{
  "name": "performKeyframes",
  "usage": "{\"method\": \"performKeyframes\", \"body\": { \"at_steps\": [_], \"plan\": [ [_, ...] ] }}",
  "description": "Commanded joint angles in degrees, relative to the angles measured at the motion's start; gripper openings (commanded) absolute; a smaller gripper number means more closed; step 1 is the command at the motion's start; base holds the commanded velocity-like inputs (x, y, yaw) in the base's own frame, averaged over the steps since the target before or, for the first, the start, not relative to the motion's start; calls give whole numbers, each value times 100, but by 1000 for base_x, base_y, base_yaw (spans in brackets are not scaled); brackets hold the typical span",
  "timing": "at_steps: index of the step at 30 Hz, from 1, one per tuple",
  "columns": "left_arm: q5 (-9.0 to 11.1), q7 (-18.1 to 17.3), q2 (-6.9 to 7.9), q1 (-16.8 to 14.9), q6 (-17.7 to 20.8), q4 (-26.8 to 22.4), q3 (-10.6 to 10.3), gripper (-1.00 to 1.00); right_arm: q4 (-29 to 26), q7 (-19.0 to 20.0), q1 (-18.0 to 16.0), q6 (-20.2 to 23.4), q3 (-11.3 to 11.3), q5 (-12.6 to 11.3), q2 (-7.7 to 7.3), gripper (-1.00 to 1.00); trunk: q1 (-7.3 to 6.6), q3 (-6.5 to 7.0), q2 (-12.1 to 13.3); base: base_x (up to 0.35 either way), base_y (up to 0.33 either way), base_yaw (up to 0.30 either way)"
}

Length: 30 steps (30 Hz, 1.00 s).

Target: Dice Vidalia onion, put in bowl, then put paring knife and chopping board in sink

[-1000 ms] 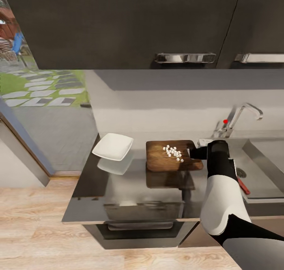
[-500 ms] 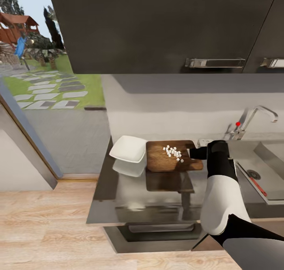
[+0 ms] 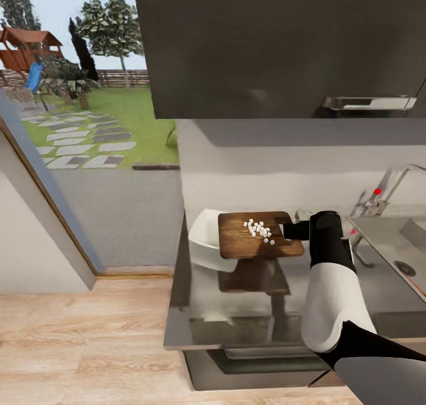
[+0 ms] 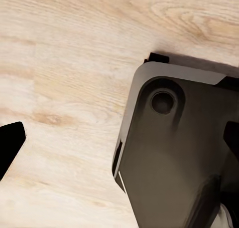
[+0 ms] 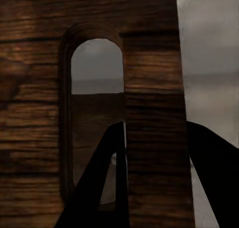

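Glossy dark countertop (image 3: pixel 236 310) at centre frame, chopping board (image 3: pixel 254 236) held above it by the right gripper (image 3: pixel 288 230), fingers clamped across its handle end, diced onion (image 3: pixel 258 230) on top, white bowl (image 3: pixel 204 245) at its left edge, sink (image 3: pixel 393 257) far right, black wall cabinets (image 3: pixel 278 44) above, wooden floor (image 3: pixel 83 340) lower left, left gripper (image 4: pixel 119 143) spread wide, empty.

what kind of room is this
Most likely a home kitchen. A glossy dark countertop runs along the wall under black wall cabinets, with a steel sink and chrome tap at its right end. A wooden chopping board carrying diced onion overlaps a white bowl.
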Motion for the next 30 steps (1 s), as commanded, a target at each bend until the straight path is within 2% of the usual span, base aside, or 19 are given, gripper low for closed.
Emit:
{"method": "performKeyframes", "body": {
  "at_steps": [1,13,30],
  "plan": [
    [35,-2,-3,-8,-27,17,-48,100,-8,59,-10,12,-23,23,8,-100,5,-2,-12,162,279,0],
    [35,-2,-2,-8,-25,16,-48,100,-2,59,-10,10,-23,23,8,-100,5,104,-12,205,234,0],
    [35,-2,-3,-8,-25,16,-48,100,9,66,-10,-108,-31,23,8,-100,5,124,-12,18,14,0]
  ]
}}
